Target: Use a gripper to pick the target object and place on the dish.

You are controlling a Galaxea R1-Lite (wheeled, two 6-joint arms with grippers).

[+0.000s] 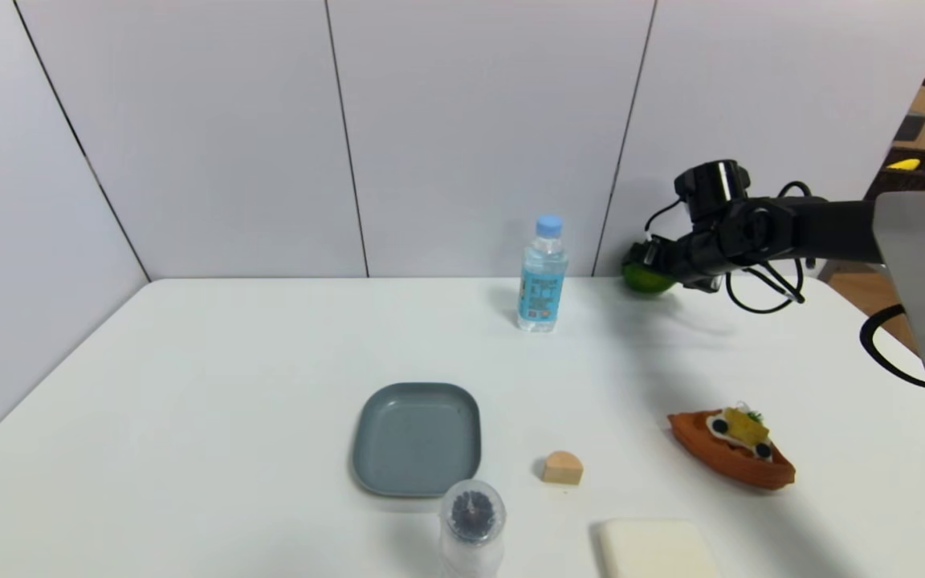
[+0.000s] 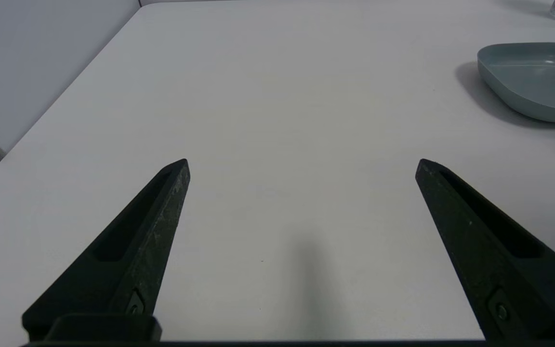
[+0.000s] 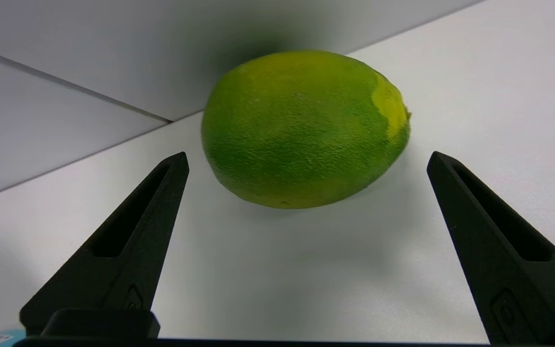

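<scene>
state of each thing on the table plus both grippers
right gripper: fingers open, near the lime
left gripper: fingers open, above bare table
lime: not gripped
plate: empty, right side up
bottle with blue cap: upright, capped

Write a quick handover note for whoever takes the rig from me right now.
Right gripper: open at the table's far edge, close to the lime, not gripping it.
Left gripper: open and idle over the bare left part of the table.
Lime: by the wall panels, to the right of the water bottle.
Dish: grey square plate nearer the robot, with nothing on it.
Done: right arm is at the lime.
Left: close on the lime, lift, carry it to the dish, release.
</scene>
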